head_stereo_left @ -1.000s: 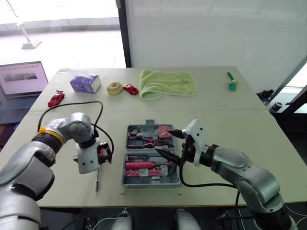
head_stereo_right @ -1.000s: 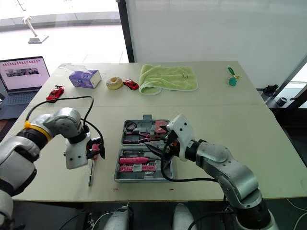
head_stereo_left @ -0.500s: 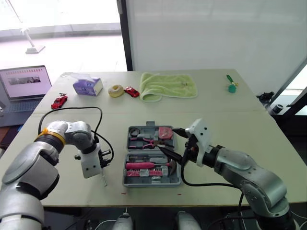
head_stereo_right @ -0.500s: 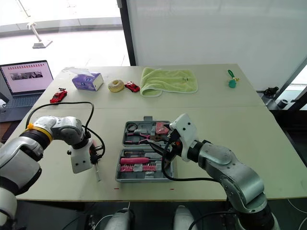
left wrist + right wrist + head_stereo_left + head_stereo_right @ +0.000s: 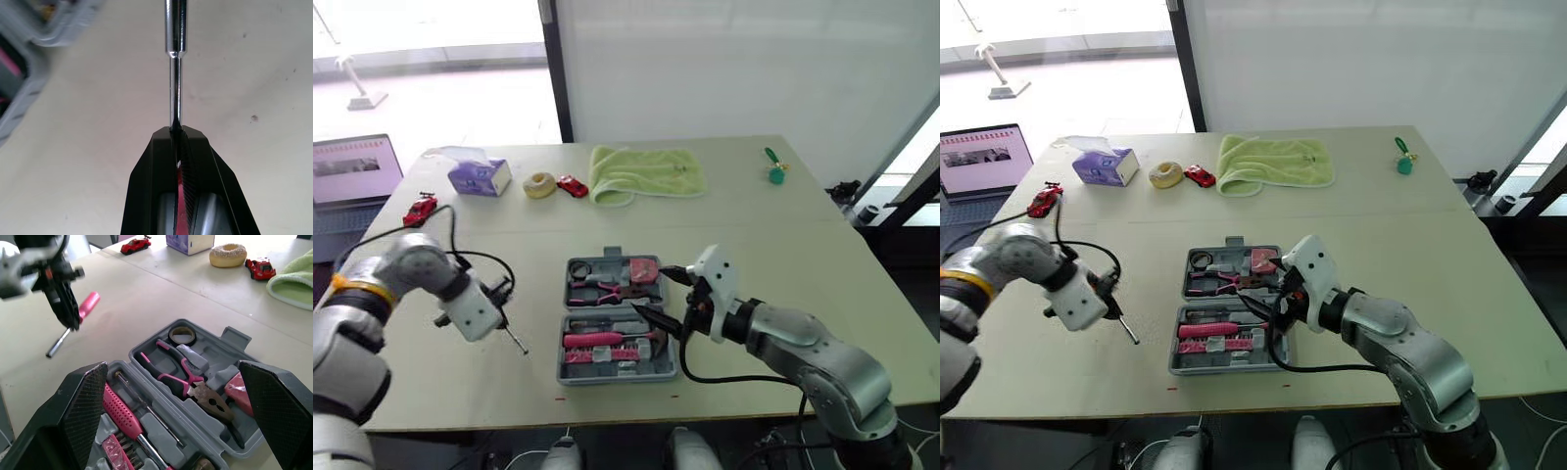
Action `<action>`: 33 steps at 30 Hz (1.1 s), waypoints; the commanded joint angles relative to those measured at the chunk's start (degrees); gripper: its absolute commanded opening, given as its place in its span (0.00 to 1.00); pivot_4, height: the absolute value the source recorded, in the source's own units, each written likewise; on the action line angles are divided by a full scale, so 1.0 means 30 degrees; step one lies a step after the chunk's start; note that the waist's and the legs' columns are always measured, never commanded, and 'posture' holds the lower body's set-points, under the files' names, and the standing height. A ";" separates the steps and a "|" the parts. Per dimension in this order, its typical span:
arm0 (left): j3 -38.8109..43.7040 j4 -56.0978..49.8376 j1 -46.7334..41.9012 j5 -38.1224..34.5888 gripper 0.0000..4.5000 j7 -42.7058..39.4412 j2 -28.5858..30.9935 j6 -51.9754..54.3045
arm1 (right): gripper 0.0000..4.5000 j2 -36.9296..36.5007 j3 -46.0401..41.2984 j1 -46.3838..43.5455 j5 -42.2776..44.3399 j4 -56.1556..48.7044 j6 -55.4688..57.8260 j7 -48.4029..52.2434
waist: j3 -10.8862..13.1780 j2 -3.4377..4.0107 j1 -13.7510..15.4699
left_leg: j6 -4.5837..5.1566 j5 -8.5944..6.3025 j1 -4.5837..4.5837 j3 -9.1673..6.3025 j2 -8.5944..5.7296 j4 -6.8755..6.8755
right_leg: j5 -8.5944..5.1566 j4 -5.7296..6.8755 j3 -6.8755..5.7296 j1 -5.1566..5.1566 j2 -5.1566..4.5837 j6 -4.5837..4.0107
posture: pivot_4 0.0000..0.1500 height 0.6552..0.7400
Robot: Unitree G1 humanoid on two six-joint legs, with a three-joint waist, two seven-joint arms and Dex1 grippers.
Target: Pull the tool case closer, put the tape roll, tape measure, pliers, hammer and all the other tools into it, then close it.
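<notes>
The grey tool case [image 5: 574, 370] lies open near the table's front edge. In it are pink-handled pliers [image 5: 186, 377], a small tape roll [image 5: 182, 335], a pink tape measure [image 5: 239, 387] and a pink-handled hammer [image 5: 124, 411]. My right gripper [image 5: 661, 294] hovers open over the case's right side, holding nothing. Left of the case, my left gripper [image 5: 499, 315] is shut on the metal shaft of a screwdriver [image 5: 175, 29]. Its tip [image 5: 523, 349] slants down toward the case, and its pink handle [image 5: 88, 303] sticks out behind the fingers [image 5: 151, 161].
Along the far edge lie a purple tissue box [image 5: 478, 176], a pale ring [image 5: 540, 184], two red toy cars [image 5: 573, 185] [image 5: 419, 208], a green towel [image 5: 644, 171] and a small green object [image 5: 773, 168]. A laptop [image 5: 352, 171] stands beyond the table's left side.
My left gripper closed on the screwdriver that lay on the table and lifted it, drawing back to the left. The right arm stayed put. The camera shifted slightly.
</notes>
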 commanded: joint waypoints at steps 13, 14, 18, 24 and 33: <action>0.9439 -1.6355 0.7417 -1.0752 0.00 1.1907 0.1462 3.8969 | 1.00 -0.0141 0.0579 -0.0614 -0.0187 0.0300 -0.0942 0.1237 | 0.0032 -0.0046 -0.0011 | 0.0004 -0.0002 0.0018 -0.0013 0.0003 0.0017 | -0.0020 0.0083 0.0003 -0.0015 0.0001 -0.0004 | 1.00 1.00; 1.0054 -1.6710 0.7118 -1.0914 0.00 1.3405 0.0664 4.1731 | 1.00 -0.0161 0.0627 -0.0586 -0.0211 0.0285 -0.0930 0.1255 | 0.0049 -0.0077 0.0034 | 0.0004 -0.0002 0.0028 -0.0013 0.0003 0.0021 | -0.0031 0.0114 0.0003 -0.0017 0.0001 -0.0009 | 1.00 1.00; 1.3276 -1.8210 0.6794 -1.0261 0.00 1.8309 -0.3398 4.6959 | 1.00 -0.0207 0.0657 -0.0386 -0.0215 0.0109 -0.0831 0.1263 | 0.0080 -0.0138 0.0036 | 0.0003 -0.0002 0.0066 -0.0041 -0.0001 0.0032 | -0.0058 0.0188 -0.0006 -0.0017 0.0014 -0.0026 | 1.00 1.00; 1.6155 -2.0173 0.7398 -0.7355 0.00 2.4021 -1.0345 4.9384 | 1.00 -0.0367 0.0659 -0.0022 -0.0299 -0.0207 -0.0604 0.1043 | 0.0077 -0.0202 -0.0060 | -0.0014 0.0007 0.0114 -0.0047 -0.0008 0.0039 | -0.0058 0.0171 -0.0009 0.0033 0.0012 -0.0031 | 1.00 1.00; 1.4616 -1.8753 0.9421 -0.6061 0.00 2.4992 -1.0666 4.8794 | 1.00 -0.0540 0.0170 0.0221 -0.0045 -0.0710 -0.0134 0.0656 | 0.0051 -0.0162 -0.0036 | -0.0018 0.0005 0.0186 -0.0041 -0.0005 -0.0001 | -0.0079 0.0186 0.0006 0.0052 0.0019 -0.0070 | 1.00 1.00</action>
